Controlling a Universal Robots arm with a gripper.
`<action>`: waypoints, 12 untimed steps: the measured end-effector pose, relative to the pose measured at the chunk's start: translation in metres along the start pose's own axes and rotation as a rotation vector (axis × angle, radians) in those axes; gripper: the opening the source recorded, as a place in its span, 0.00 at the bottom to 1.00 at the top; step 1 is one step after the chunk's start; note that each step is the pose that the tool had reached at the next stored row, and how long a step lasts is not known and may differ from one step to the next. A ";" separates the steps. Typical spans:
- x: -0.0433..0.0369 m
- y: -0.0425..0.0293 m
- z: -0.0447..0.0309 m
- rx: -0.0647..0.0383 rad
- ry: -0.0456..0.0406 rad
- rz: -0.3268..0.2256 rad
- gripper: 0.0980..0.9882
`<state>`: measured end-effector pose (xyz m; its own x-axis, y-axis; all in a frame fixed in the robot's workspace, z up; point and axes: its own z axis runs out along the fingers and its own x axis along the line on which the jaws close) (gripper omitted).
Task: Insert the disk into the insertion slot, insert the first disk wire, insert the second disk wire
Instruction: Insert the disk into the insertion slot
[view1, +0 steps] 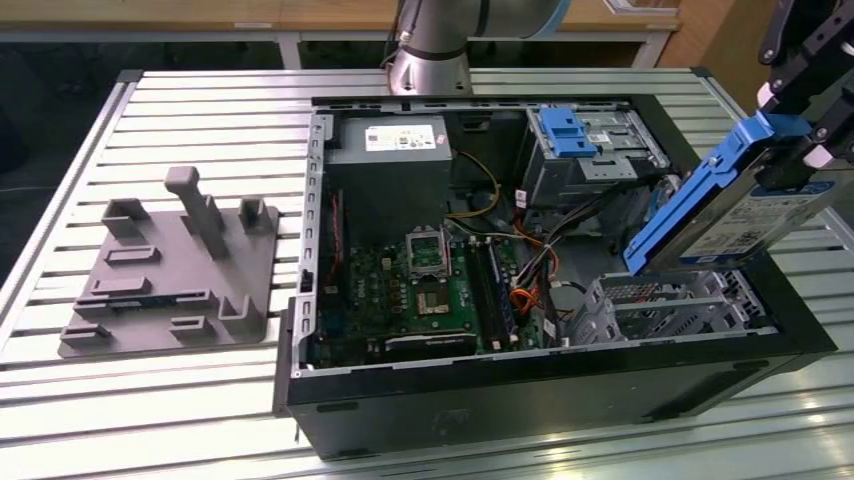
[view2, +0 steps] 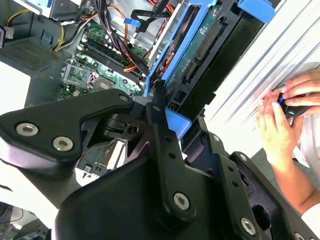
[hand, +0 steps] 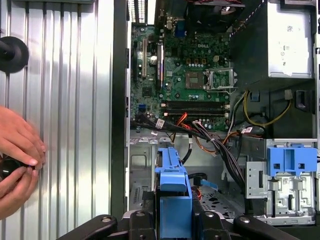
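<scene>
Exterior view: gripper clamped on the handle end of the disk, which hangs tilted over the insertion slot. Second wrist view: it's pinching the blue frame. First wrist view, same. Probably stiff and dense but shock-sensitive, and the plastic likely flexes, so the handle end seems the right spot.

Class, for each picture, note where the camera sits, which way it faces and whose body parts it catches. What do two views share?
Exterior view: off the arm, raised, looking down into the open computer case; it shows the arm and the gripper clamping the disk.
First wrist view: on the arm, facing down into the case along the disk; the gripper and a person's hands show.
Second wrist view: behind the gripper, looking past the disk at the motherboard; the hands show.
Shared: both wrist views catch disk, motherboard, hands.
</scene>
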<state>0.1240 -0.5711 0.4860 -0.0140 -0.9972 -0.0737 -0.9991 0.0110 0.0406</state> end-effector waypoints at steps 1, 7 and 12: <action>-0.0001 0.0000 0.0003 0.000 -0.0001 0.000 0.30; -0.0001 0.0006 0.0028 0.000 0.0007 0.000 0.30; 0.0001 0.0005 0.0056 0.000 0.0009 -0.005 0.30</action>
<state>0.1233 -0.5708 0.4804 -0.0093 -0.9973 -0.0730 -0.9992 0.0063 0.0406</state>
